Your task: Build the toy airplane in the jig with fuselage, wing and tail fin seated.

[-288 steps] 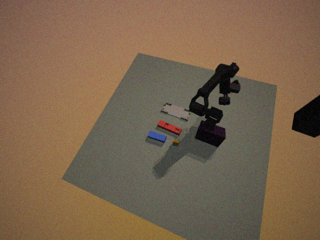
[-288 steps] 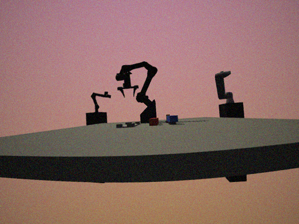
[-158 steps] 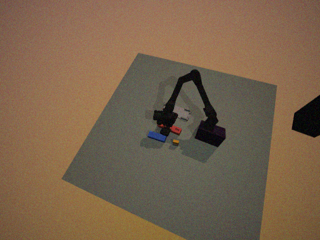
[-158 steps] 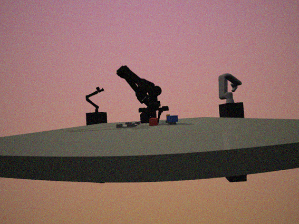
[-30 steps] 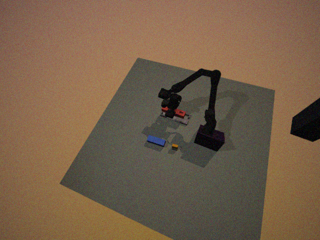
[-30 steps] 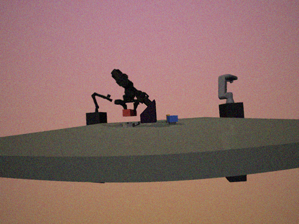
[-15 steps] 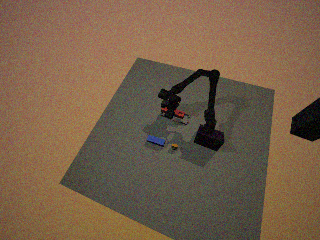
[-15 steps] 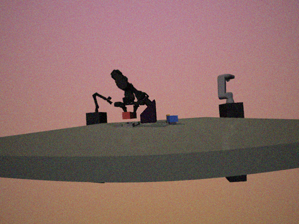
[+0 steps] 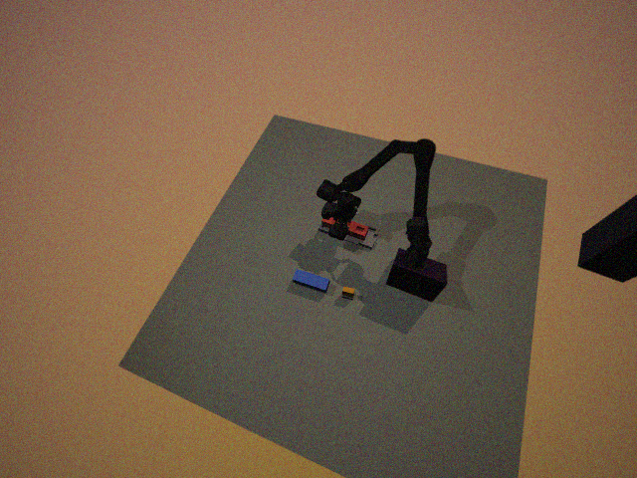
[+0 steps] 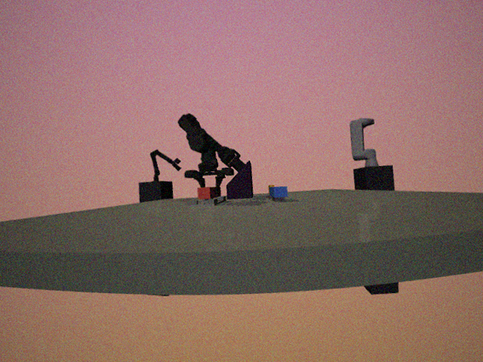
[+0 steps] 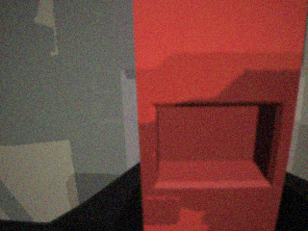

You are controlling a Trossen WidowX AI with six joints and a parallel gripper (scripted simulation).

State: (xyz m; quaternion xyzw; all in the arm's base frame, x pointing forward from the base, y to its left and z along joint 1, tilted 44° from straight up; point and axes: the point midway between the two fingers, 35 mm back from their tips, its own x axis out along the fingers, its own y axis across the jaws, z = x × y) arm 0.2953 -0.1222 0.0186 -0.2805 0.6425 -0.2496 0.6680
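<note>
The red fuselage (image 9: 355, 228) (image 10: 206, 192) (image 11: 212, 96) lies in the grey cradle jig (image 9: 371, 241) (image 10: 219, 200) (image 11: 129, 125). Whether it sits fully flat I cannot tell. My gripper (image 9: 336, 230) (image 10: 211, 183) is shut on the fuselage near one end. In the wrist view the fuselage fills the right half, with a square socket in its top face. The blue wing (image 9: 311, 280) (image 10: 278, 192) lies flat on the grey mat (image 9: 309, 359), in front of the jig. The small yellow tail fin (image 9: 347, 292) (image 10: 271, 186) lies just beside the wing.
My arm's dark purple base block (image 9: 416, 276) (image 10: 240, 182) stands right of the jig. A dark box (image 9: 609, 247) lies off the mat at the right. In the exterior view, a small black arm (image 10: 158, 175) and a grey arm (image 10: 365, 147) stand on dark blocks.
</note>
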